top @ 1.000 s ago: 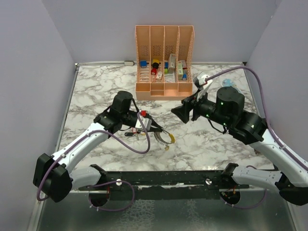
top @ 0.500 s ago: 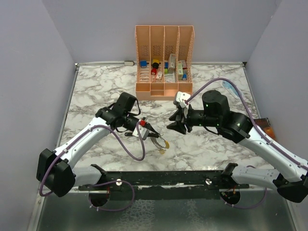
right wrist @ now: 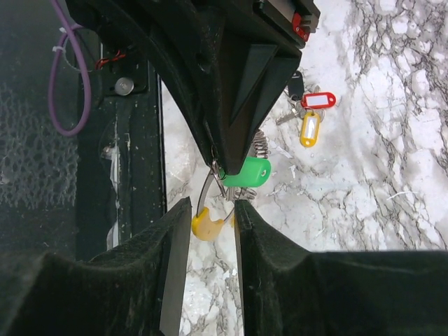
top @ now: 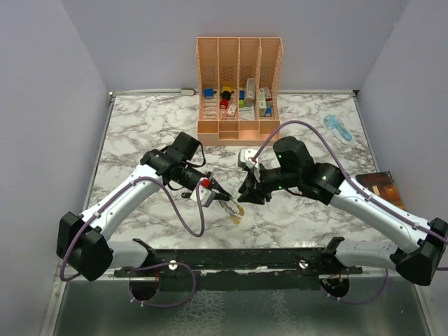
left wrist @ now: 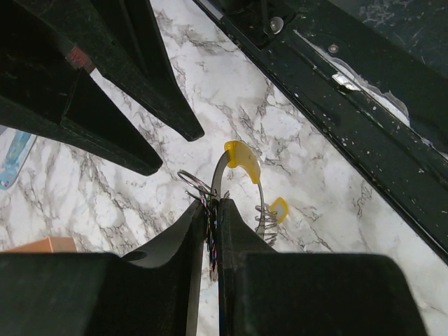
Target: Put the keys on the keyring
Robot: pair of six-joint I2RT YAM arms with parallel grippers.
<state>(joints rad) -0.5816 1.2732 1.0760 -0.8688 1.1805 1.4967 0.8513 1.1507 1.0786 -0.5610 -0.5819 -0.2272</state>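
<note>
My left gripper [left wrist: 213, 204] is shut on the keyring [left wrist: 222, 175], a wire loop with a yellow clasp [left wrist: 241, 157], a coiled part and a small yellow tag [left wrist: 279, 208]. It holds the ring well above the marble table. A key with a green tag [right wrist: 246, 173] hangs at that grip. My right gripper [right wrist: 212, 203] faces it, jaws partly open. The yellow clasp [right wrist: 207, 225] shows in the gap between the jaws, just past the tips. From above, the left gripper [top: 218, 196] and right gripper [top: 246, 192] almost meet. Keys with red [right wrist: 318, 100], yellow [right wrist: 309, 129] and black [right wrist: 295, 85] tags lie on the table.
A peach desk organizer [top: 239, 89] with small items stands at the back centre. At the back right lies a light-blue gadget [top: 337, 128]. A brown object [top: 378, 185] sits at the right edge. The black mounting rail [top: 245, 259] runs along the near edge.
My right arm has swung left and down toward the left gripper, and its jaws have narrowed. My left gripper has shifted slightly toward the near side, still holding the keyring.
</note>
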